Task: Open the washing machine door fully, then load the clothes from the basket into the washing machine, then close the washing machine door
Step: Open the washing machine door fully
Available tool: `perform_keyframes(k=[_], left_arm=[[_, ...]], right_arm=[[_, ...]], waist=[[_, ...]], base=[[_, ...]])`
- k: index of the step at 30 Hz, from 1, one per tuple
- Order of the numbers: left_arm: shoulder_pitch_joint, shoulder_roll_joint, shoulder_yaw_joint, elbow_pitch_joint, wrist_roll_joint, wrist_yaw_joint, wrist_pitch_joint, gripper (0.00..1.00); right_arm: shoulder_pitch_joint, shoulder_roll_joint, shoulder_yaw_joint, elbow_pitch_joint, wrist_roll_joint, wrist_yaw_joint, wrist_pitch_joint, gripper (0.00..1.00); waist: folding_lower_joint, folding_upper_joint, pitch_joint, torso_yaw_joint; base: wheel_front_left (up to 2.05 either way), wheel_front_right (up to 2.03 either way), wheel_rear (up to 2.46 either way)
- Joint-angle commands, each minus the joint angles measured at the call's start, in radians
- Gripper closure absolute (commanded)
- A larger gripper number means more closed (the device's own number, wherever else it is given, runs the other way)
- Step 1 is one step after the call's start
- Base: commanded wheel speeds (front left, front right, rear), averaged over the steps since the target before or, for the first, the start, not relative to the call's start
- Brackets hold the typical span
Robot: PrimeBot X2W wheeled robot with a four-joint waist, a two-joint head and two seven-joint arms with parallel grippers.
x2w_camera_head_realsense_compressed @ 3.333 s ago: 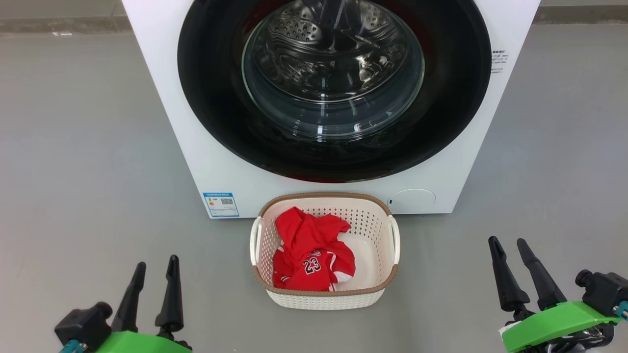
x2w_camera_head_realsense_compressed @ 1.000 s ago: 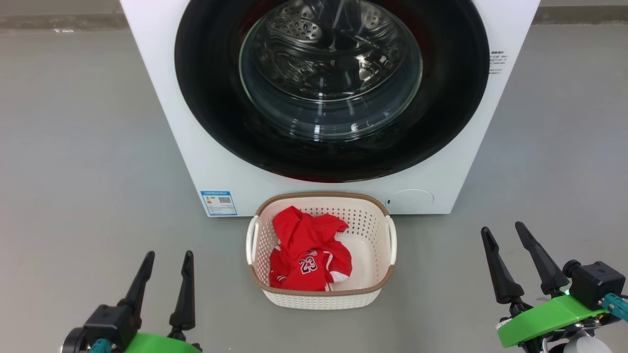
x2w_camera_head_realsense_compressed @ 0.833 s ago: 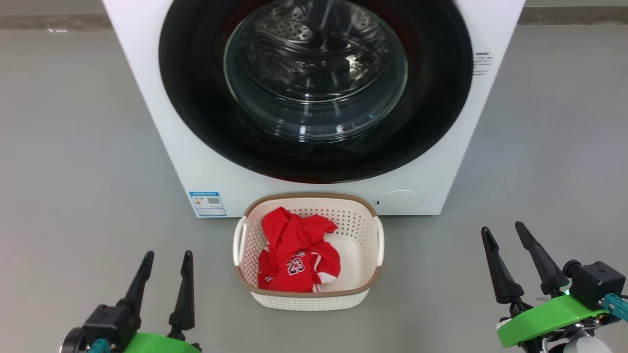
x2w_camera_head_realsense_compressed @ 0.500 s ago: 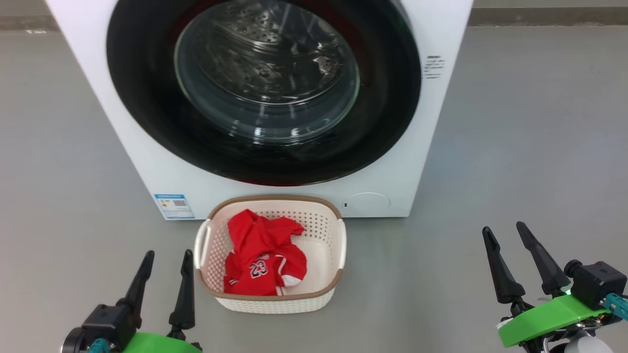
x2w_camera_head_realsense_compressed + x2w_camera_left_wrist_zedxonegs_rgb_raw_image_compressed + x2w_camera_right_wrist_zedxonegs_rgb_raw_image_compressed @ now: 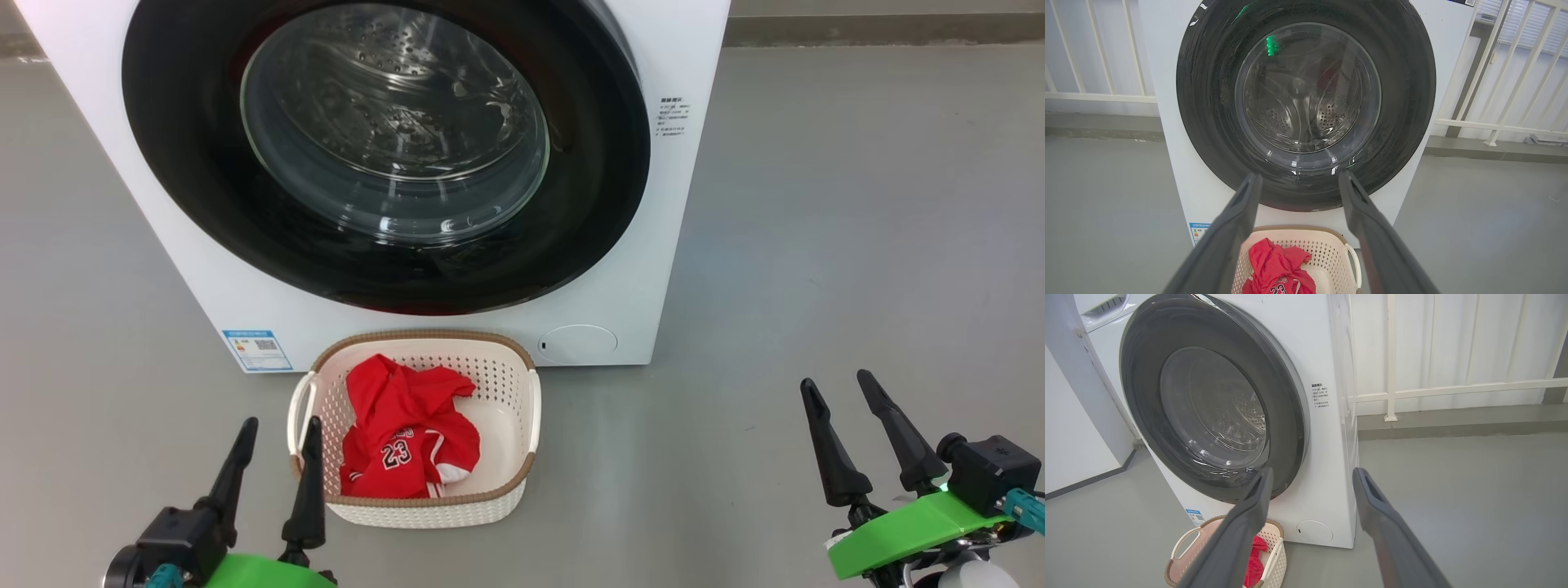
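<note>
left gripper: fingers apart, empty, by the left handle of the basket
right gripper: fingers apart, empty, above the floor, well right of the basket
washing machine door: shut against the washing machine
clothes: red heap in the basket's left half
basket: on the floor, just in front of the washing machine

washing machine door closed, clothes in basket, grippers spread
</note>
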Motion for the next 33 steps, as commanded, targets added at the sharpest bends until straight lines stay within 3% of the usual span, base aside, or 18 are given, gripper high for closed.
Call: perform_keyframes(k=[1, 33], left_arm=[[-0.036, 0.016, 0.032, -0.027, -0.002, -0.008, -0.012, 0.00], [-0.039, 0.016, 0.033, -0.038, -0.006, 0.020, -0.012, 0.00]], right_arm=[[-0.033, -0.014, 0.024, -0.024, 0.012, 0.002, -0.012, 0.00], [-0.035, -0.018, 0.019, -0.024, 0.017, 0.002, -0.012, 0.00]], waist=[[0.0000, 0.0000, 0.001, -0.001], [0.0000, 0.0000, 0.010, 0.010]], base=[[0.00, 0.00, 0.00], [0.00, 0.00, 0.00]])
